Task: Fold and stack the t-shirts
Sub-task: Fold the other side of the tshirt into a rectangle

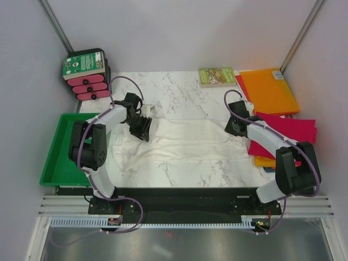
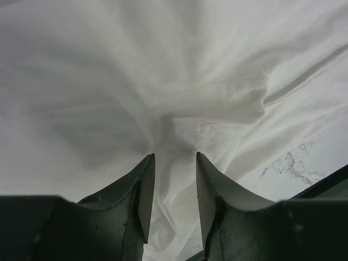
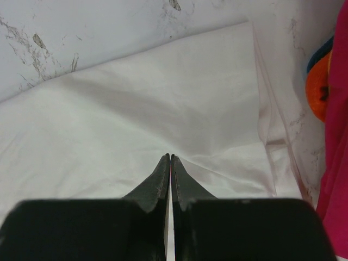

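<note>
- Underneath everything lies one white marble-patterned table (image 1: 179, 92), with my two arms bolted at its near edge.
- One thin, wrinkly white t-shirt (image 1: 185, 144) lies spread across the middle of the table, reaching from my left gripper to my right gripper. It is creased and not yet folded into a rectangle.
- One flat green plastic tray (image 1: 60, 152) sits at the table's left edge, beside my left arm.
- One folded magenta t-shirt (image 1: 288, 130) lies at the right side, just beyond the white t-shirt's right end.
- Two orange pieces show. One flat orange sheet (image 1: 269, 89) lies in the far right corner, and a second orange edge (image 1: 265, 161) peeks from under the magenta t-shirt.
- One black box with three pink drawers stands at the far left corner.
- One small green-covered book (image 1: 216, 76) lies at the far edge, just left of the orange sheet.
- My left gripper (image 2: 173, 157) hangs over the white t-shirt's left part. Its two fingers stand partly apart, with a ridge of bunched cloth running up between them. I cannot tell whether they press it.
- My right gripper (image 3: 169, 156) has its two fingers pressed together, tips just above the white t-shirt's right end. Whether cloth is pinched between them I cannot tell.
- One sliver of blue cloth (image 1: 270, 169) shows beneath the near orange edge.
</note>
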`<action>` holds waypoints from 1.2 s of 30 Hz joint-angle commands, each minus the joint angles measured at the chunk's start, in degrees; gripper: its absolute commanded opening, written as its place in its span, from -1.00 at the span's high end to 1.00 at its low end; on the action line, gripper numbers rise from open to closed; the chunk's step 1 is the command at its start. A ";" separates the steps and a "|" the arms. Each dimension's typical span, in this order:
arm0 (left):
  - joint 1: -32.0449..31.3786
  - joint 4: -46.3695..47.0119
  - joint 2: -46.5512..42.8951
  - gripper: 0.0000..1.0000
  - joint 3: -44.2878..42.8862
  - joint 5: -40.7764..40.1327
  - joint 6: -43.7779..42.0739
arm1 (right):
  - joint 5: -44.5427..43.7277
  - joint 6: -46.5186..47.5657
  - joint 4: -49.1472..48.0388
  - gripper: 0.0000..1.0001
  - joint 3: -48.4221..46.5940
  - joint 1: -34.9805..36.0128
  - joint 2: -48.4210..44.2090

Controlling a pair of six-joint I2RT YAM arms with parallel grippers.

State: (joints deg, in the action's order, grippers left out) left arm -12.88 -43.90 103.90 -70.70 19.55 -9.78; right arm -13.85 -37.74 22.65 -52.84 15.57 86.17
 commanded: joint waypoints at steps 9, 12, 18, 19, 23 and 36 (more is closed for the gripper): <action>-0.56 -1.98 -1.77 0.96 1.53 3.57 -3.05 | -0.83 -1.02 -2.00 0.85 0.37 0.95 -0.30; -0.56 -1.37 -4.22 0.96 1.70 3.65 -2.44 | -0.74 -1.29 -2.18 0.85 0.89 1.30 -0.13; -1.97 -1.18 -11.70 0.96 3.37 4.18 -2.43 | -1.09 -1.81 -2.53 0.86 1.42 2.35 -0.04; -2.84 -1.71 -11.96 0.96 3.89 4.79 -2.70 | -1.10 -1.81 -2.61 0.86 1.34 2.53 0.05; -5.65 -4.96 -11.35 0.97 6.00 6.37 -5.15 | -1.27 -2.17 -2.62 0.86 1.25 2.88 -0.04; -7.95 -10.78 -12.19 0.56 3.30 8.14 -10.53 | -1.97 -2.17 -2.35 0.85 1.16 3.24 -0.04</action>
State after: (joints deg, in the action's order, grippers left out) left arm -21.89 -54.15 99.44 -64.01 26.20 -17.47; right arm -14.28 -39.24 21.39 -51.64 18.55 86.30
